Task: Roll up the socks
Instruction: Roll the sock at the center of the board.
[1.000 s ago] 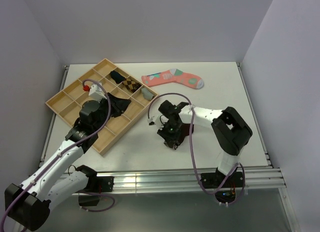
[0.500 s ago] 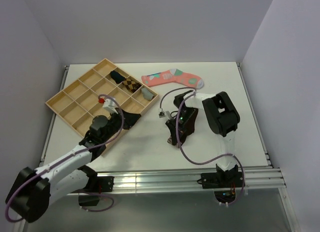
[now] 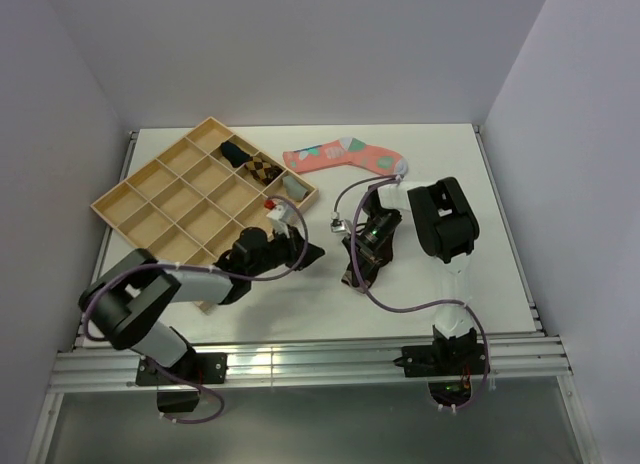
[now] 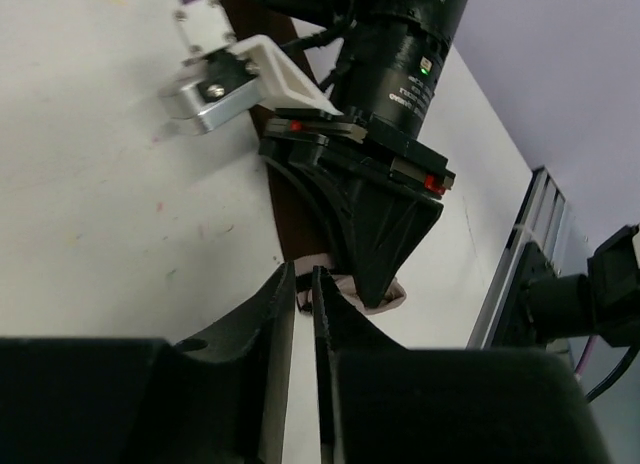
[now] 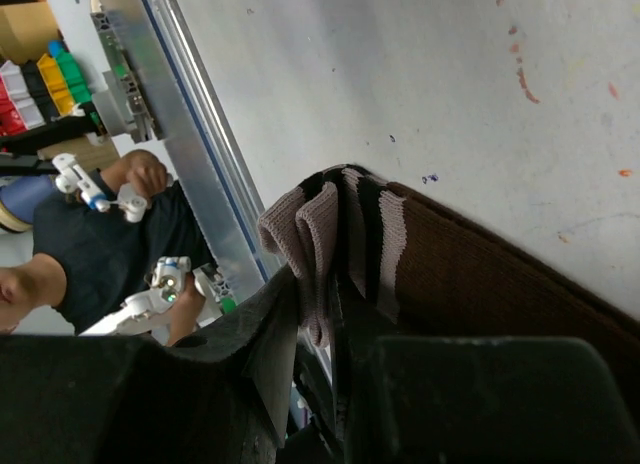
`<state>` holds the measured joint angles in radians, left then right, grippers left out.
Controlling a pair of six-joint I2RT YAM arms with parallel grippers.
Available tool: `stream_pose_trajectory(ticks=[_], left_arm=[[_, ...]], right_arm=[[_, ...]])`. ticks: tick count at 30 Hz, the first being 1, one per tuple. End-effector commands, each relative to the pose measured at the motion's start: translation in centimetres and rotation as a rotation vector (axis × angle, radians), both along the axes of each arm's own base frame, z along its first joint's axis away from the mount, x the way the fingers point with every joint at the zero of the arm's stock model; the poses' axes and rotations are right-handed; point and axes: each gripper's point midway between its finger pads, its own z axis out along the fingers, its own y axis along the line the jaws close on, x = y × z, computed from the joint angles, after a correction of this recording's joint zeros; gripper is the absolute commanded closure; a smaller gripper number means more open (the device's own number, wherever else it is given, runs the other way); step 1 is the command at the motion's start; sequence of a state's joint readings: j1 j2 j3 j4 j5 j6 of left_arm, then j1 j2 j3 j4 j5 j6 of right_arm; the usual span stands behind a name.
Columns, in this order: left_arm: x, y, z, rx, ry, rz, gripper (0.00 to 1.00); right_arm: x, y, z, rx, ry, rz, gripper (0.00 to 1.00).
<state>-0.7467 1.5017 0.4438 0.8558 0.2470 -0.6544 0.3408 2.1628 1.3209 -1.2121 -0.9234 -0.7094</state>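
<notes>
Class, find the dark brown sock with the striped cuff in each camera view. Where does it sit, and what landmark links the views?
Top external: brown sock on the table, just right of centre, under the right tool.
Left wrist: a dark strip running up from centre, beneath the right tool.
Right wrist: lower right, its striped cuff pinched in the right tool.
Shared landmark: the right tool.

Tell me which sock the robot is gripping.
The dark brown sock with the striped cuff, pinched in the right gripper. The pink sock lies free farther back; others sit in the tray.
</notes>
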Motion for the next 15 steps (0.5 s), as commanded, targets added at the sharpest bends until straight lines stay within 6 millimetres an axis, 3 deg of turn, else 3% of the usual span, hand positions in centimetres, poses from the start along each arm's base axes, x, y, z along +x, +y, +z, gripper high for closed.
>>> stream_pose_trajectory(ticks=[1, 8, 15], left_arm=[[0.3, -3.3, 1.6, -0.022, -0.125, -0.125, 0.81], [-0.1, -5.6, -2.3, 0.024, -0.080, -0.253, 0.75], [-2.1, -6.6, -4.0, 0.003, -0.031, -0.389, 0.71]], right_arm=[[0.0, 0.0, 0.4, 0.024, 0.030, -0.009, 0.76], [0.0, -0.4, 0.2, 0.022, 0.048, -0.018, 0.76], [0.1, -0.5, 0.1, 0.019, 0.046, -0.025, 0.76]])
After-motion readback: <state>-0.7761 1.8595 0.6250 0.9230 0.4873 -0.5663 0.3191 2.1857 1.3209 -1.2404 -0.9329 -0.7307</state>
